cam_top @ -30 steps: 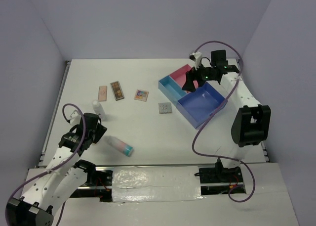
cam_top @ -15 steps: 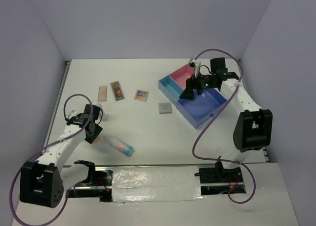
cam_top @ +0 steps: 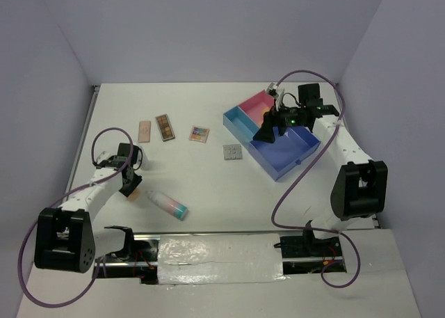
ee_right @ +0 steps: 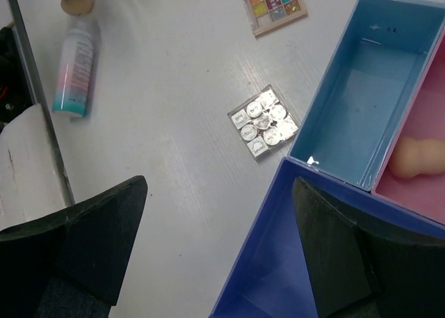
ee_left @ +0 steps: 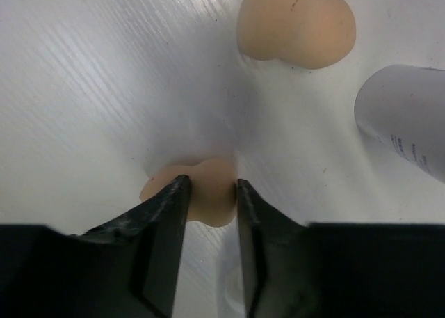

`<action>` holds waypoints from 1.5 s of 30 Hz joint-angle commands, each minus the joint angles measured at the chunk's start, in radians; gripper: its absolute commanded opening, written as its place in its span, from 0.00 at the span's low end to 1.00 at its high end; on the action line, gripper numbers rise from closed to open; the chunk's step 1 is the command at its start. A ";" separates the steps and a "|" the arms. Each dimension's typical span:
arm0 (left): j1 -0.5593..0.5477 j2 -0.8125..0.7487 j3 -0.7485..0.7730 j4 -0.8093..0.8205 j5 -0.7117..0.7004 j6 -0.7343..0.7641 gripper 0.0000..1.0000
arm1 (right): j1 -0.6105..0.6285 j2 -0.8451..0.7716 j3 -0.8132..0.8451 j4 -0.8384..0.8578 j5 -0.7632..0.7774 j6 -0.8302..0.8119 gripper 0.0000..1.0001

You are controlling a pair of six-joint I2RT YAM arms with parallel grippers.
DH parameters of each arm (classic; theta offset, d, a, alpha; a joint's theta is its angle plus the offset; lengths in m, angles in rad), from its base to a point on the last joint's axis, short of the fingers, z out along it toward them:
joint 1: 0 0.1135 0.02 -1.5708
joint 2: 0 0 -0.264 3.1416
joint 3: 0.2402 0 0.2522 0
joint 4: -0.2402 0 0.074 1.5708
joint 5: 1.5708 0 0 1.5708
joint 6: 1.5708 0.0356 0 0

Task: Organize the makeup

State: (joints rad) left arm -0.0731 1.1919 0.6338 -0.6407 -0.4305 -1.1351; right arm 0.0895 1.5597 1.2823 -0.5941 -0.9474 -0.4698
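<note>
White tabletop (cam_top: 208, 179), pale lilac walls.

- Tray (cam_top: 240, 126), one: pink, light-blue and dark-blue compartments, partly hidden overhead by the right arm.
- Right tool (ee_right: 219, 193), one: over the dark-blue compartment, fingers spread wide, holding nothing.
- Left tool (ee_left: 208, 182), one: down at the tabletop, fingers narrowed against the near sponge (ee_left: 212, 203).
- Tube (cam_top: 167, 204), one: lying near the left arm, teal cap.
- White bottle (ee_left: 410, 120), one: cut off by the frame edge, print unreadable.
- Palettes, four, in a loose row: peach (cam_top: 144, 130), brown (cam_top: 165, 127), multicoloured (cam_top: 199, 133), grey (cam_top: 233, 152) nearest the tray.
- Sponges, three: near sponge; far sponge (ee_left: 295, 22) beside the bottle; tray sponge (ee_right: 417, 158) in the pink compartment.
</note>
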 commanded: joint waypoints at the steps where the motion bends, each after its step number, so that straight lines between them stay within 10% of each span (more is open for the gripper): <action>1: 0.009 0.018 -0.025 0.059 0.059 0.024 0.41 | 0.013 -0.049 -0.024 0.005 -0.022 -0.030 0.92; 10: 0.010 -0.031 -0.022 0.021 0.131 0.080 0.00 | 0.068 -0.095 -0.078 -0.027 -0.036 -0.079 0.92; 19: 0.009 -0.340 0.057 0.018 0.379 0.265 0.00 | 0.237 -0.216 -0.216 0.095 0.038 -0.086 1.00; 27: 0.007 -0.494 -0.135 0.677 0.939 0.109 0.00 | 0.315 -0.199 -0.281 0.200 -0.180 -0.032 1.00; 45: -0.270 -0.338 -0.097 1.021 0.842 0.006 0.00 | 0.628 -0.109 -0.093 0.473 0.410 0.108 0.89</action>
State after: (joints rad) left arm -0.3111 0.8375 0.5201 0.2584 0.4377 -1.1072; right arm 0.6861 1.4502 1.1450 -0.2253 -0.6827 -0.3912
